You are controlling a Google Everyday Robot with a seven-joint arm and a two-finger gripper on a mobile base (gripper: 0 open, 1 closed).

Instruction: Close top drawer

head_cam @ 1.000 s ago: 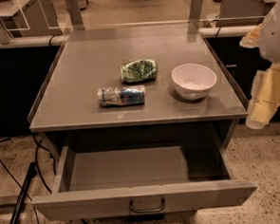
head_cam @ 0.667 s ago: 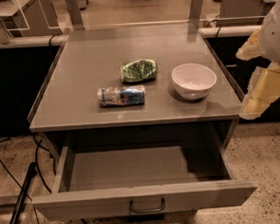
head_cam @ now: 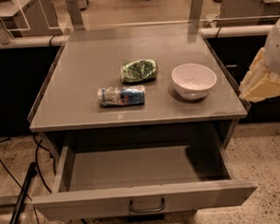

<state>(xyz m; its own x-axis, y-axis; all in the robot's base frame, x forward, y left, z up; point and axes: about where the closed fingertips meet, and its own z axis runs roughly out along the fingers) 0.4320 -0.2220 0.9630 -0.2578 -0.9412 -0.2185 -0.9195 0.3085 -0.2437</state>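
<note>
The top drawer (head_cam: 144, 199) stands pulled far out below the grey table top, and its inside looks empty. Its long flat front panel carries a small dark handle (head_cam: 146, 206) at the centre. My gripper (head_cam: 263, 81), a cream-coloured part under a white arm shell, hangs at the right edge of the view. It is beside the table's right side, above and to the right of the drawer, and apart from it.
On the table top (head_cam: 80, 74) lie a white bowl (head_cam: 193, 80), a crumpled green bag (head_cam: 138, 70) and a drink can on its side (head_cam: 121, 96). Dark cables and a black pole (head_cam: 17, 204) lie on the floor at the left. A railing runs behind the table.
My gripper has shifted a little downward at the right edge of the view. The drawer and the things on the table have not moved.
</note>
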